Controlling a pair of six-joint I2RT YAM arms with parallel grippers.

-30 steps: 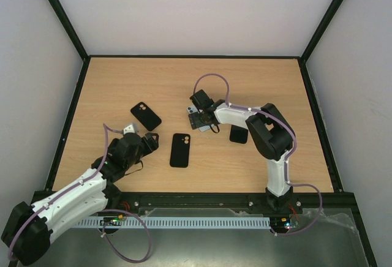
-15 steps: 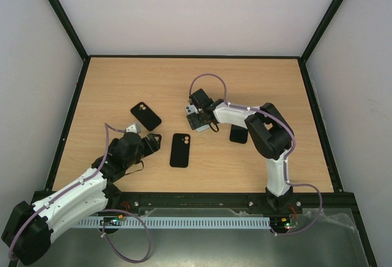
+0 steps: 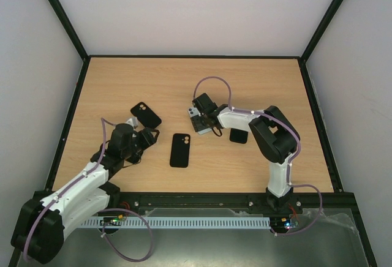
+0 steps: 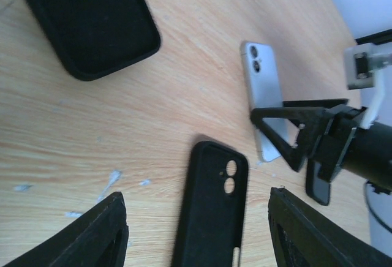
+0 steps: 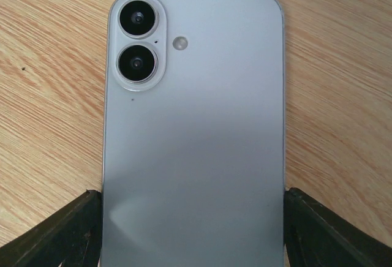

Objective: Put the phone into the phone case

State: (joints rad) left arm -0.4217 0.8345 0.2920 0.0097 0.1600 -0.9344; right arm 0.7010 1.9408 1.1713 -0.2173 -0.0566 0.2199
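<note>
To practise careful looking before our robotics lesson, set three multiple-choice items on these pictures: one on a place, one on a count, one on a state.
1. Where is the silver phone?
A. Flat on the table, between the right gripper's jaws
B. Inside a black case
C. Held by the left arm

2. How many camera lenses show on the phone's back?
A. One
B. Two
C. Three

3. How do the left gripper's jaws stand?
A. Shut on a case
B. Shut on the phone
C. Open, holding nothing

Answers:
1 A: the right wrist view shows the phone lying on the wood with a finger at each long edge.
2 B: two round lenses sit one above the other at its top corner.
3 C: the left wrist view shows both fingers wide apart, above the black phone case and not touching it.
</note>
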